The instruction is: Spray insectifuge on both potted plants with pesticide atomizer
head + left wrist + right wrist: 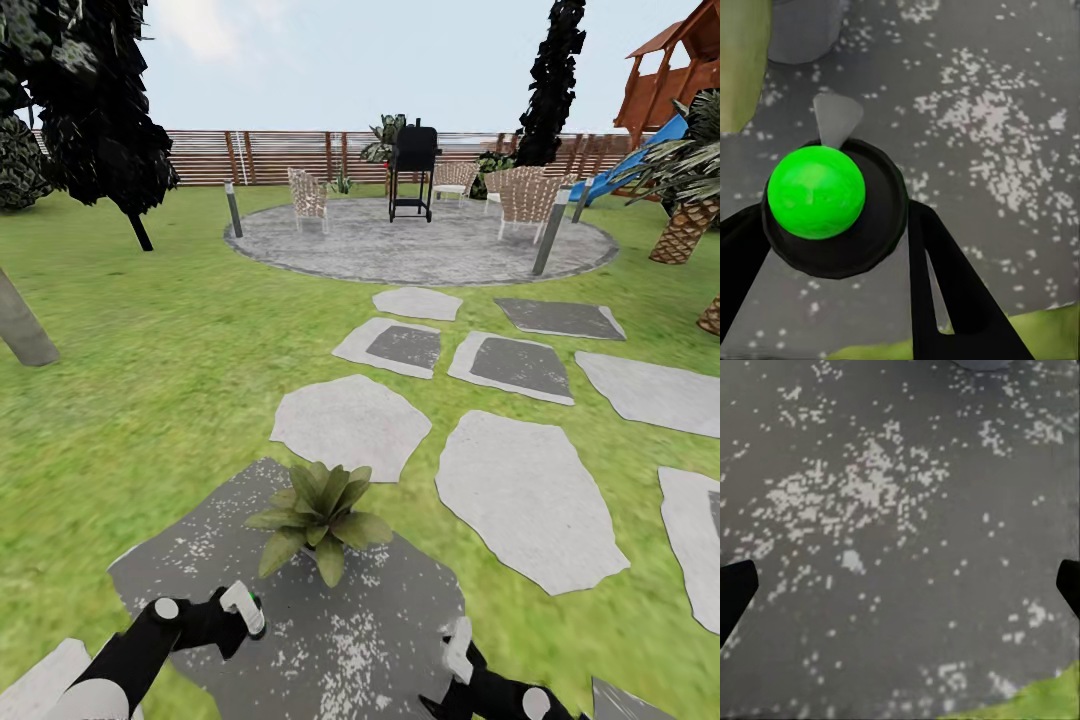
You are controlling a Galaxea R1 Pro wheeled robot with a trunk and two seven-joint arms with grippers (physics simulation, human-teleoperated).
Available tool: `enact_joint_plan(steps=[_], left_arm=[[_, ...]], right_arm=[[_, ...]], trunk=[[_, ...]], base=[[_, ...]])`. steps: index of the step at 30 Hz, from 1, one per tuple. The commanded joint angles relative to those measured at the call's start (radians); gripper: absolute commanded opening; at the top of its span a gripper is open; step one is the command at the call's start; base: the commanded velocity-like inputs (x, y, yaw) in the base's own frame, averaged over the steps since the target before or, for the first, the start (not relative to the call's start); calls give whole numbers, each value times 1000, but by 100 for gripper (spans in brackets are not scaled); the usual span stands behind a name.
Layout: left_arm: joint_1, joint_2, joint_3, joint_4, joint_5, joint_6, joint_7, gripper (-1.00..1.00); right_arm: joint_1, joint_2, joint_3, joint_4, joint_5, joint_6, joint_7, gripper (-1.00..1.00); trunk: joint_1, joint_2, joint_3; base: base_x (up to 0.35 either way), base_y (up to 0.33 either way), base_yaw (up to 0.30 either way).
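Note:
A potted plant [318, 515], a low rosette of broad green leaves, stands on a dark speckled stepping stone [330, 640] just ahead of me. My left gripper [240, 612] is shut on the pesticide atomizer [244, 606], whose pale spray head with a green mark points toward the plant, a short way from its leaves. In the left wrist view the atomizer [832, 206] shows end-on as a dark disc with a green ball between the black fingers [945, 285]. My right gripper [456, 648] hovers open over the same stone, its fingertips [735, 589] wide apart with nothing between them.
Pale and dark stepping stones [525, 495] lead over the lawn to a round paved patio [420, 240] with a black grill [413, 165], wicker chairs and grey bollards [551, 230]. A slatted fence [270, 155], dark trees, a palm [690, 215] and a blue slide ring the garden.

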Motion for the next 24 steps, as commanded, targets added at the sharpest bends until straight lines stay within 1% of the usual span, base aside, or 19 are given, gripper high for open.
enact_joint_plan(steps=[1,2,4,6,7,16,18,20,22,24], left_arm=[[-1,-2,31,-1,-9,-3,-5,-100],[-1,-3,45,0,-8,4,-3,-100],[-1,-3,54,0,-8,24,-2,-100],[-1,-3,59,-1,-8,59,-1,-100],[-2,-10,73,-2,-11,396,16,-100],[-3,-10,73,-13,-10,394,18,-100],[-6,-12,82,-25,-8,402,18,-100],[-8,-23,86,-58,-1,408,18,-100],[-9,-40,86,-73,16,418,19,-100],[-11,-45,85,-78,23,461,19,-100]], right_arm=[[-1,-2,-35,21,3,-5,-31,100],[0,-2,-77,32,3,-6,-49,100],[2,-2,-138,40,3,-6,-76,100],[3,-2,-208,43,3,-7,-121,100],[12,-29,-584,136,3,-9,-433,100],[12,-27,-584,136,3,-10,-435,100],[12,-28,-584,137,3,-11,-438,100],[12,-28,-584,136,3,-13,-440,100],[12,-29,-584,136,2,-13,-441,100],[12,-30,-585,136,0,-13,-442,100]], trunk=[[0,0,-1],[0,0,-1],[0,0,-1],[0,0,-1],[0,0,-1],[0,0,-1],[0,0,-1],[0,0,-1],[0,0,-1],[0,0,-1]], base=[[0,0,0],[0,0,0],[0,0,0],[0,0,0],[0,0,0],[0,0,0],[0,0,0],[0,0,0],[0,0,0],[0,0,0]])
